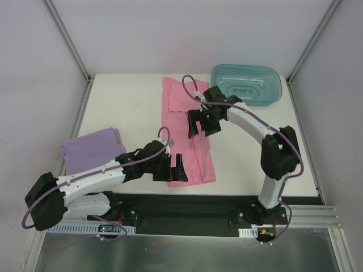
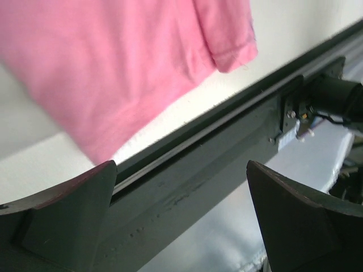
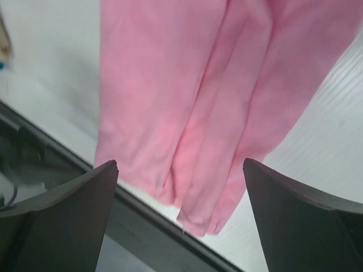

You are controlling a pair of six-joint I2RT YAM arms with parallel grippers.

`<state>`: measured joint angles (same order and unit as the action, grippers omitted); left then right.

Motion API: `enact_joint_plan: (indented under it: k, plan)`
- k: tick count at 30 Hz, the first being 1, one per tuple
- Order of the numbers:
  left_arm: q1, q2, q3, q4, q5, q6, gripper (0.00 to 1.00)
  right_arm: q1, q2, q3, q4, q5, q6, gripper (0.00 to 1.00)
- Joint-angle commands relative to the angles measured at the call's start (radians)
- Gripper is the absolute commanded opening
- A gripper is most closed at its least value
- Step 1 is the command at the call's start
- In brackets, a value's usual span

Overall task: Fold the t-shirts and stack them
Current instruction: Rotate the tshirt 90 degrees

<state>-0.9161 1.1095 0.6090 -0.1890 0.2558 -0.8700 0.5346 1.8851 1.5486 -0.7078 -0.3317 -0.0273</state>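
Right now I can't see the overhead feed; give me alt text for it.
A pink t-shirt lies folded lengthwise in a long strip down the middle of the white table, with both arms' open fingers over it. A purple t-shirt sits at the left edge and a teal tub in the far right corner.

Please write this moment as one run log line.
pink t-shirt: folded lengthwise, flat | purple t-shirt: folded, left | left gripper: open, empty | right gripper: open, above pink
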Motion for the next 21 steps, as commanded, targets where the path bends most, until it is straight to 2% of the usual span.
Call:
enact_joint_plan:
  k: [1, 3, 7, 12, 21]
  plan:
    - [0.084, -0.060, 0.002, -0.174, -0.105, 0.042, 0.99, 0.022, -0.230, -0.273, 0.155, -0.059, 0.068, 0.97]
    - [0.137, -0.080, -0.021, -0.222, -0.098, 0.029, 0.99, 0.028, -0.316, -0.435, 0.252, -0.105, 0.136, 0.97]
    - [0.241, -0.131, -0.109, -0.237, -0.067, 0.016, 0.99, 0.073, -0.406, -0.576, 0.304, -0.090, 0.187, 0.97]
    - [0.284, -0.200, -0.157, -0.267, -0.075, 0.014, 0.99, 0.110, -0.388, -0.594, 0.278, -0.069, 0.187, 0.97]
    - [0.295, -0.200, -0.158, -0.296, -0.089, 0.008, 0.99, 0.185, -0.291, -0.539, 0.208, 0.003, 0.164, 0.97]
